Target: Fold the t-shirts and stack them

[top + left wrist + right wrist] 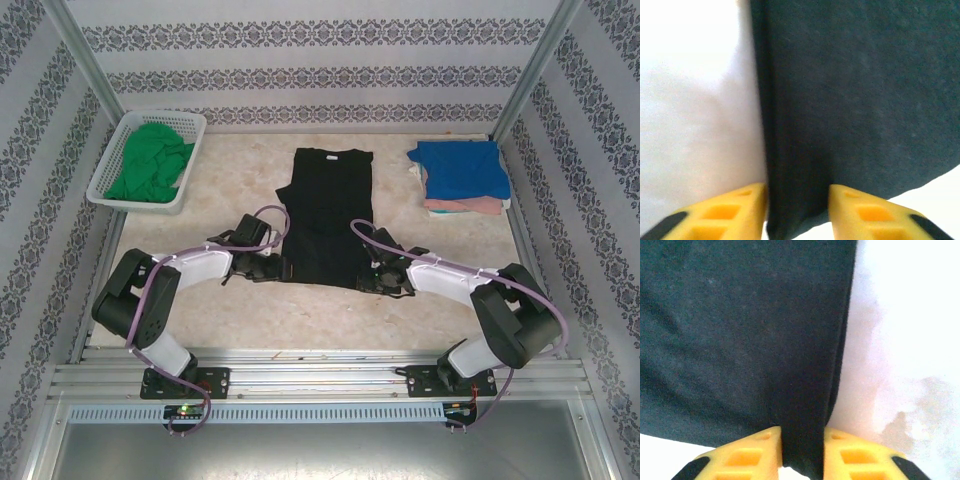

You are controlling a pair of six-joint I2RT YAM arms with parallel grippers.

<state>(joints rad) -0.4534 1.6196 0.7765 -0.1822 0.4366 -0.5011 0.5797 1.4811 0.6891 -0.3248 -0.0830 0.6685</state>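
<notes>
STEP: hem-to-collar fold of black t-shirt (330,205), lying flat mid-counter (240,170) | RIGHT JAWS: closing on near right hem corner | LEFT JAWS: straddle left corner, grip unclear | ADVICE: confirm both pinches, lift level, carry hem evenly toward collar

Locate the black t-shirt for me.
Top view: the black t-shirt lies mid-table, between the white basket on the left and the blue-topped stack on the right.
</notes>
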